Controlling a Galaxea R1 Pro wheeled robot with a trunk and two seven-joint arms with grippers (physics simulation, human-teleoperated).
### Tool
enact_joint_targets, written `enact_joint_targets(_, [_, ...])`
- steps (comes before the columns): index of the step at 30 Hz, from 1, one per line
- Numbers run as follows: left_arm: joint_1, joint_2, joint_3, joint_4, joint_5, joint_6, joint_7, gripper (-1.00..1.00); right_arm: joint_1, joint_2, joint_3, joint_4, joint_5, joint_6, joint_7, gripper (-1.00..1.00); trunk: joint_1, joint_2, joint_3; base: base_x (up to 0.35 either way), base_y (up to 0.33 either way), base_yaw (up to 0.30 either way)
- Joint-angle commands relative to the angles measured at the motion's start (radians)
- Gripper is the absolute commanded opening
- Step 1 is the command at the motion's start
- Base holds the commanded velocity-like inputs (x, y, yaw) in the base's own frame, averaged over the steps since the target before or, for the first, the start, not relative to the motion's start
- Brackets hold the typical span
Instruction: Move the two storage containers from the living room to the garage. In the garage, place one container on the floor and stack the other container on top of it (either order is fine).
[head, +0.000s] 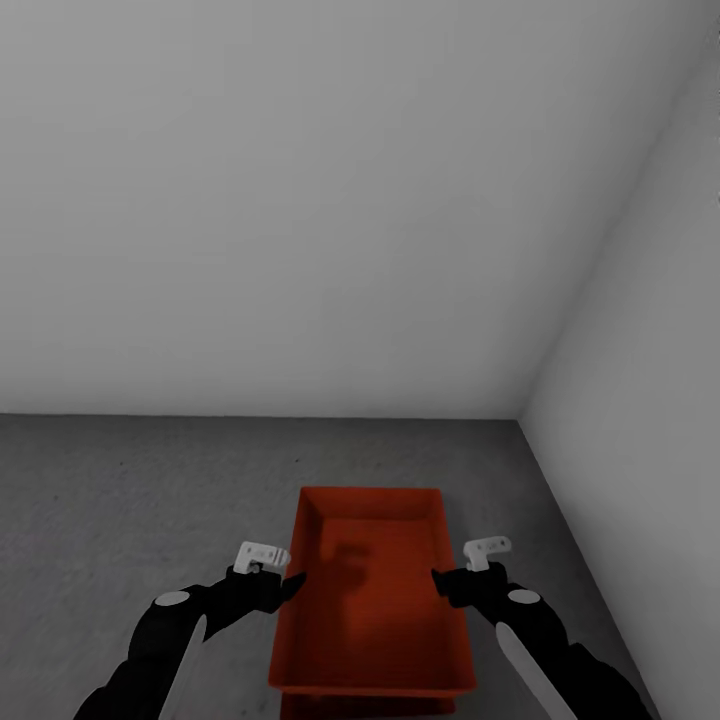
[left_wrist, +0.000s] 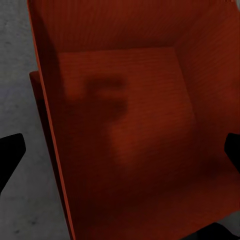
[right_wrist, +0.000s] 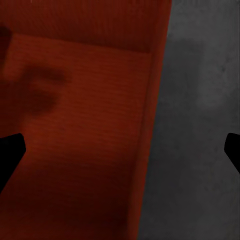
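Observation:
An orange-red storage container (head: 372, 600) sits low in the head view on the dark grey garage floor (head: 140, 500). It rests on the second container, whose rim peeks out below (head: 365, 706) and beside the top one's wall (left_wrist: 36, 87). My left gripper (head: 292, 583) (left_wrist: 120, 150) is open, its fingers (left_wrist: 11, 155) straddling the top container's left wall without touching it. My right gripper (head: 440, 580) (right_wrist: 120, 152) is open too, astride the right wall (right_wrist: 150, 150). The ribbed inside of the top container is empty.
A plain white wall (head: 300, 220) stands ahead. A second white wall (head: 640, 420) meets it in a corner at the right, close to the containers. Bare concrete floor spreads to the left of the stack.

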Motion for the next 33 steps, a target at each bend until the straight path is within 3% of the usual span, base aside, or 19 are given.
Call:
enact_joint_targets(1, [-0.001, -0.001, 0.001, -0.001, -0.006, 0.005, -0.006, 1.00, -0.001, -0.002, 0.003, -0.001, -0.011, 0.002, -0.010, 1.00, 0.000, 0.000, 0.001, 0.000, 0.000, 0.000])
enact_joint_targets(33, [-0.001, -0.001, 0.001, -0.001, -0.006, 0.005, -0.006, 1.00, -0.001, -0.002, 0.001, -0.001, -0.008, 0.004, -0.012, 1.00, 0.000, 0.000, 0.052, 0.000, 0.000, 0.000])
